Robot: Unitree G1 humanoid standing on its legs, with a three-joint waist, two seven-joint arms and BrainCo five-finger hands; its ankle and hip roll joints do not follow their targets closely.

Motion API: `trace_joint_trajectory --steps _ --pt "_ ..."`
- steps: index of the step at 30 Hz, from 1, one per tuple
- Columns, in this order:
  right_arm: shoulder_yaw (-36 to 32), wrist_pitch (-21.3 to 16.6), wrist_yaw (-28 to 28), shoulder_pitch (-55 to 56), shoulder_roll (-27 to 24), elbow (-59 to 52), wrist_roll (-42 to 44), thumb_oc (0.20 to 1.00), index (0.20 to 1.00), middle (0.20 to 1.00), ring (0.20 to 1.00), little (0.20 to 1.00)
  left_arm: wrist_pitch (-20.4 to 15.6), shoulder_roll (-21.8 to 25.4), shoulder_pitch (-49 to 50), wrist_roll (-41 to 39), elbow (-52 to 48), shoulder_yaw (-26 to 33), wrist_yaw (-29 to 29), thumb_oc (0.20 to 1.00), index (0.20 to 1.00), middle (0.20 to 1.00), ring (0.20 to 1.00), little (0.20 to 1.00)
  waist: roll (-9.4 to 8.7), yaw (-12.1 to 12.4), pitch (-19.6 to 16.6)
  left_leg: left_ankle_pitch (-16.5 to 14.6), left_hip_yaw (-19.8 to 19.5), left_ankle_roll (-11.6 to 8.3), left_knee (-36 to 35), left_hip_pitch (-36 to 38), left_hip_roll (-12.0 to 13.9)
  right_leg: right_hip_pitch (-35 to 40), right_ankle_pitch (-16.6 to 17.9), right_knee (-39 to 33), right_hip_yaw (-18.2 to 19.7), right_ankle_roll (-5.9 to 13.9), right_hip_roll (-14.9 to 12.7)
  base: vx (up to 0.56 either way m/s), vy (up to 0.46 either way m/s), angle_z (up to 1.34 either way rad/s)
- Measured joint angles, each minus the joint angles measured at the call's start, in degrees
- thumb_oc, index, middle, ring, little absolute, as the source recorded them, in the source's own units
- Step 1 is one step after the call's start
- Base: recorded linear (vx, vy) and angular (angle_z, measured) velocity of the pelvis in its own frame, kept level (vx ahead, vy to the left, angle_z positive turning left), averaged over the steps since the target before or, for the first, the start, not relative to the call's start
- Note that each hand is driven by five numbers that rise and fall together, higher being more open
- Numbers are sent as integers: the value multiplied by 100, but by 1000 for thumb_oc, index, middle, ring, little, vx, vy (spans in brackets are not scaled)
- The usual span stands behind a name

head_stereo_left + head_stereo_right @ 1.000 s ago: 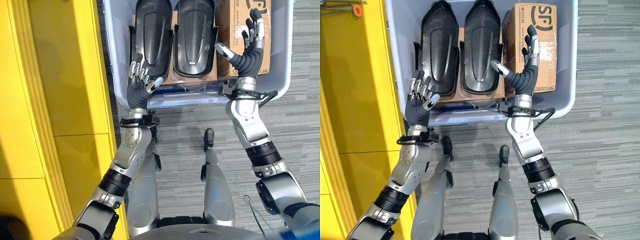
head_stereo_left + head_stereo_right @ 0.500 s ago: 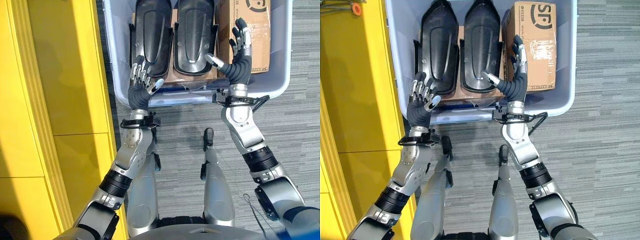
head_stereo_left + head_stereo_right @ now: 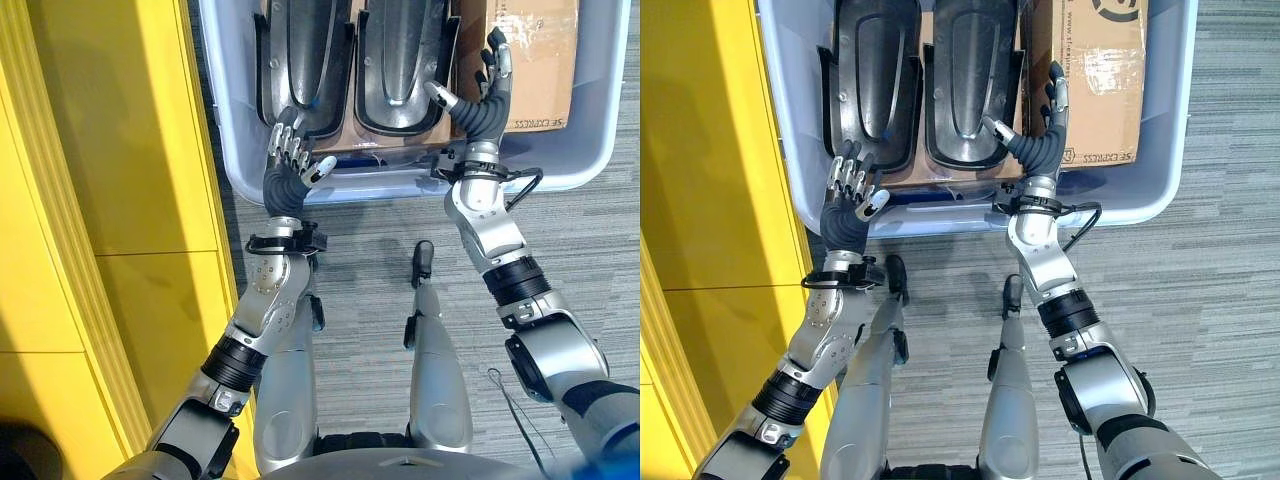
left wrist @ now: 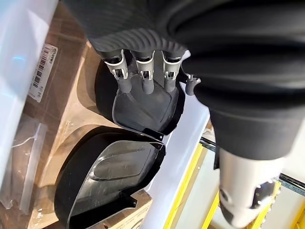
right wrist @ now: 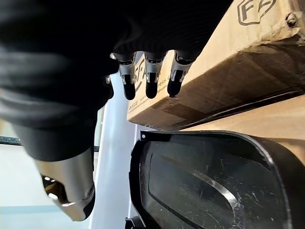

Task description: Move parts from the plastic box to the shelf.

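Observation:
Two black moulded parts lie side by side in the pale plastic box (image 3: pixel 400 186): the left part (image 3: pixel 305 50) and the right part (image 3: pixel 400 50). My left hand (image 3: pixel 286 176) hovers open at the box's near left corner, just short of the left part (image 4: pixel 143 107), holding nothing. Raised and open, my right hand (image 3: pixel 478 106) stands over the seam between the right part (image 5: pixel 205 186) and a cardboard box (image 3: pixel 535 60). Its thumb reaches over the right part's near end, and its fingers (image 5: pixel 150 76) point along the carton's side.
A yellow shelf unit (image 3: pixel 120 200) runs along my left, close to the plastic box. The cardboard box fills the bin's right side. Grey carpet (image 3: pixel 590 270) lies to the right and in front of the bin.
My right hand has moved down and is now at the edge by the right black part. The left hand has hardly moved. The camera has shifted.

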Motion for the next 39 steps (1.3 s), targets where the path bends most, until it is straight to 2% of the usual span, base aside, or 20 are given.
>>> trace_joint_trajectory --steps 3,13,17,19,20,23,25,26,29,34,39 --pt "-2 42 -18 -317 -66 718 4 1000 1000 1000 1000 1000 -1 5 4 -2 0 -8 -4 1000 1000 1000 1000 1000 1 69 0 1 -1 1 23 -77 0 -68 13 -1 3 10 1 0 0 0" --pt "201 235 -10 -875 -352 1437 -10 1000 1000 1000 1000 1000 -36 130 -20 -214 -4 -56 -48 1000 1000 1000 1000 1000 41 122 23 8 6 12 24 -285 1 -301 60 -1 46 1 0 1 1 -1" --pt "473 340 15 -1514 -494 2375 -120 1000 1000 1000 1000 1000 -46 136 -88 -222 -149 -120 -171 1000 1000 1000 1000 1000 41 131 23 38 4 47 38 -476 0 -485 110 -1 47 8 1 0 0 0" --pt "614 334 48 -1776 -504 2745 -110 1000 1000 1000 1000 1000 -52 149 -126 -235 -143 -131 -174 1000 1000 1000 1000 1000 40 129 23 44 -3 50 42 -498 2 -497 114 -2 42 10 7 0 0 0" --pt "891 352 133 -2195 -557 3276 -92 1000 1000 1000 1000 1000 -150 160 -167 -235 -155 -167 -215 1000 1000 1000 1000 1000 42 148 22 45 -1 49 82 -597 15 -588 123 -2 45 14 18 0 0 0" --pt "898 257 225 -2288 -676 3288 -8 1000 1000 1000 1000 1000 -248 188 -229 -242 -249 -171 -254 1000 1000 1000 1000 1000 43 168 21 47 -17 49 155 -774 22 -718 145 10 42 10 25 0 0 0" --pt "1131 173 284 -2596 -672 3750 196 1000 1000 1000 1000 1000 -279 255 -232 -306 -274 -175 -260 1000 1000 1000 1000 1000 43 157 21 45 -50 52 347 -917 35 -822 144 119 48 9 30 1 2 -2" --pt "1178 136 364 -2704 -685 3786 309 200 200 200 200 200 -287 279 -258 -345 -366 -172 -261 1000 1000 1000 1000 1000 43 142 21 44 -58 53 429 -1023 58 -920 144 175 62 10 46 69 5 -8" --pt "1258 92 452 -2919 -667 4034 557 200 200 200 200 200 -289 290 -294 -375 -402 -174 -278 1000 1000 1000 1000 1000 49 151 18 -83 -92 41 684 -1194 140 -1077 106 379 66 -8 137 50 5 -7" --pt "1165 71 549 -2958 -725 4194 790 200 200 200 200 200 -260 285 -299 -451 -393 -230 -308 1000 1000 1000 1000 1000 51 155 17 -73 -129 52 812 -1207 144 -1114 106 558 96 -12 142 -22 10 -1" --pt "1103 204 725 -2813 -757 4051 841 200 200 200 200 200 -162 360 -206 -509 -322 -354 -407 1000 1000 1000 1000 1000 53 159 16 -33 -139 114 822 -1001 129 -908 104 611 90 -9 123 -87 -8 2"
